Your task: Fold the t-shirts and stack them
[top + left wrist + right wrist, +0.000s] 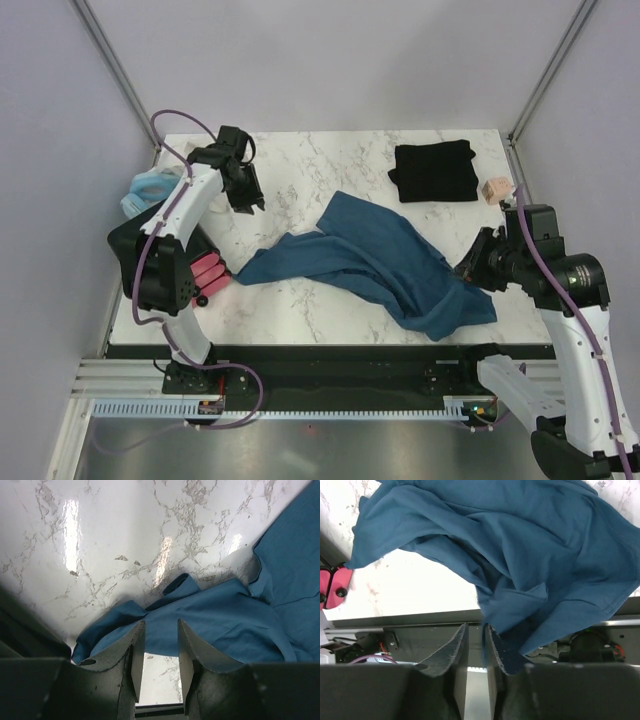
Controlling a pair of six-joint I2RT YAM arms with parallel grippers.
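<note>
The dark teal-blue t-shirt [375, 262] lies crumpled across the middle of the marble table [300, 170], from front right to left centre. The black t-shirt [433, 172] lies folded at the back right. My right gripper [468, 268] is at the teal shirt's right edge. In the right wrist view [476, 627] its jaws stand close together with the shirt's edge [520, 555] running into the narrow gap, folds pulled toward it. My left gripper [250, 195] hovers over bare marble behind the shirt's left end. It is open and empty in its wrist view [160, 625], with the teal shirt [225, 620] beyond its tips.
A pale blue item [148, 190] sits at the table's left edge behind the left arm. Pink-red blocks [210, 270] lie by the left arm and also show in the right wrist view [332, 587]. A small pinkish cube [495, 190] stands at the right edge. The dark front rail [330, 352] borders the table.
</note>
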